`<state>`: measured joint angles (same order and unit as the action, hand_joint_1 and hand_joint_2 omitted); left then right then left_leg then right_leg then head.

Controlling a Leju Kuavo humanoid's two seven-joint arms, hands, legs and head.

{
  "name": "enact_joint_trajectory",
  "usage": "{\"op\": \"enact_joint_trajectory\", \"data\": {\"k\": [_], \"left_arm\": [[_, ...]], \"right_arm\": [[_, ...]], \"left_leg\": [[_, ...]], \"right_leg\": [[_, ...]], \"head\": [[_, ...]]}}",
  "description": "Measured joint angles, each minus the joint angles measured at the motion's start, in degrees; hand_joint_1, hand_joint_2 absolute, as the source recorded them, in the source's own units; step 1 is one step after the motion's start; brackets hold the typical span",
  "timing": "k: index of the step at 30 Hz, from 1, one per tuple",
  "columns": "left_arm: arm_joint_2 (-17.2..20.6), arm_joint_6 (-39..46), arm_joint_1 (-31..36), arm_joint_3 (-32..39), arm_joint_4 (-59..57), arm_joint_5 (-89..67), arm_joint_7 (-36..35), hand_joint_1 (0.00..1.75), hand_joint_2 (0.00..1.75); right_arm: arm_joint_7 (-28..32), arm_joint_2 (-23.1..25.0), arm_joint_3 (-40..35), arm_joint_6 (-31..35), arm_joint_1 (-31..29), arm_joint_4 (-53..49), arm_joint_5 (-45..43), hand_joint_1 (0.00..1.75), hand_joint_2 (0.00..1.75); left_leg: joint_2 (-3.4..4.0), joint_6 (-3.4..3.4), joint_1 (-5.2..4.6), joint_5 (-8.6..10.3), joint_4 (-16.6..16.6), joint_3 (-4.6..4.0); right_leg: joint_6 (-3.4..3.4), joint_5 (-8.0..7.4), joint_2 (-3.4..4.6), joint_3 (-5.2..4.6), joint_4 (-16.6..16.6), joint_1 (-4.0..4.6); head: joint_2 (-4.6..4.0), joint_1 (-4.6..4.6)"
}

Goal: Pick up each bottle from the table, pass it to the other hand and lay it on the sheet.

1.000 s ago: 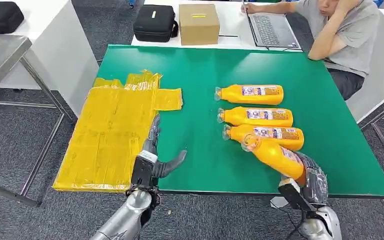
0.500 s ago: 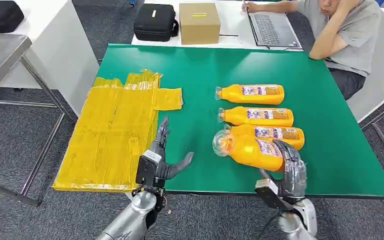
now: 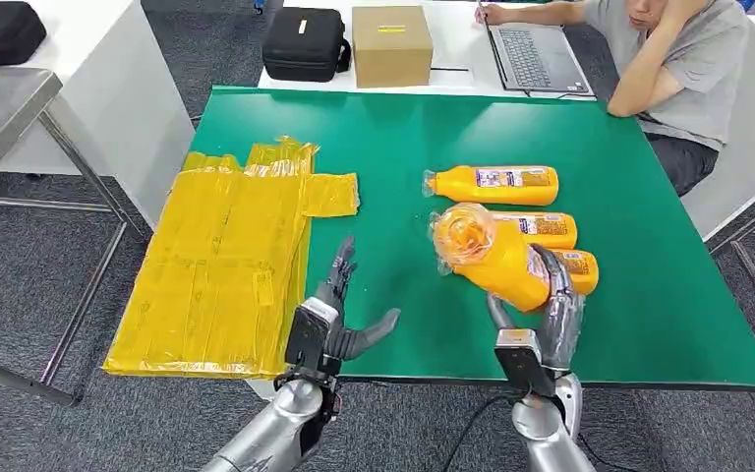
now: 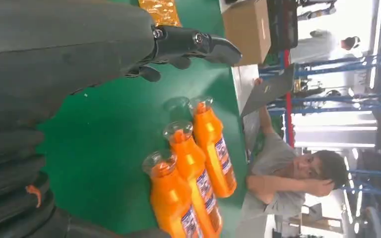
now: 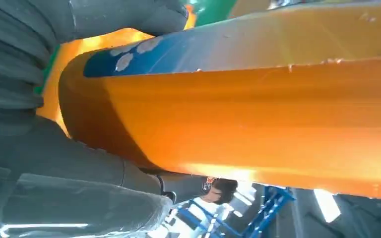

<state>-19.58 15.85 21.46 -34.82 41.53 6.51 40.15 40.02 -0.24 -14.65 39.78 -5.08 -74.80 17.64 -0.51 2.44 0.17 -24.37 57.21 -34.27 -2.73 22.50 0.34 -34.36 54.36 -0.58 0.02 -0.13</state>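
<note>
My right hand (image 3: 549, 307) grips an orange bottle (image 3: 492, 258) by its lower body and holds it raised above the green table (image 3: 393, 177), cap end tilted up and toward me. The same bottle (image 5: 258, 99) appears close up in the right wrist view. Three more orange bottles lie on the table: the far one (image 3: 496, 184), the middle one (image 3: 546, 228) and the near one (image 3: 578, 269), partly hidden behind the held bottle. My left hand (image 3: 339, 313) hovers open over the table's near edge, beside the yellow sheet (image 3: 226, 258). The lying bottles (image 4: 193, 168) also appear beyond my left hand's fingers (image 4: 198, 44).
A person sits at the far right corner with a laptop (image 3: 533, 57). A cardboard box (image 3: 391, 45) and a black case (image 3: 304, 44) stand on the white table behind. A metal table (image 3: 0, 108) is at the left.
My right hand has lifted the bottle and swung it left, its cap now pointing up toward me. My left hand has moved slightly right and a little back, fingers still spread.
</note>
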Motion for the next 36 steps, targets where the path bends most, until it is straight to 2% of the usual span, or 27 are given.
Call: {"op": "enact_joint_trajectory", "data": {"k": [8,24,36], "left_arm": [[-0.1,0.5,0.0,-1.1,-0.4,0.2,0.0,0.00,1.75],[-0.2,1.0,0.0,-1.1,-0.3,0.2,0.0,0.00,1.75],[-0.5,4.9,0.3,-1.3,2.9,-0.3,0.0,0.00,1.75]], "right_arm": [[0.0,1.9,-4.0,0.0,-2.0,0.0,0.0,1.75,1.75],[0.0,2.3,-4.5,0.0,-2.4,0.5,0.6,1.75,1.75],[0.0,5.5,-5.9,0.0,-4.4,7.1,3.6,1.75,1.75]], "left_leg": [[-0.01,-0.03,0.00,0.02,0.0,-0.02],[-0.01,-0.03,-0.01,0.02,0.0,-0.02],[-0.03,-0.04,-0.01,0.03,0.0,-0.04]], "right_leg": [[0.00,0.00,0.00,-0.04,0.0,-0.01],[0.00,0.00,0.00,-0.04,0.0,-0.01],[0.00,0.00,-0.02,-0.07,0.1,-0.01]], "head": [[0.00,-0.02],[0.00,-0.02],[0.00,-0.02]]}}
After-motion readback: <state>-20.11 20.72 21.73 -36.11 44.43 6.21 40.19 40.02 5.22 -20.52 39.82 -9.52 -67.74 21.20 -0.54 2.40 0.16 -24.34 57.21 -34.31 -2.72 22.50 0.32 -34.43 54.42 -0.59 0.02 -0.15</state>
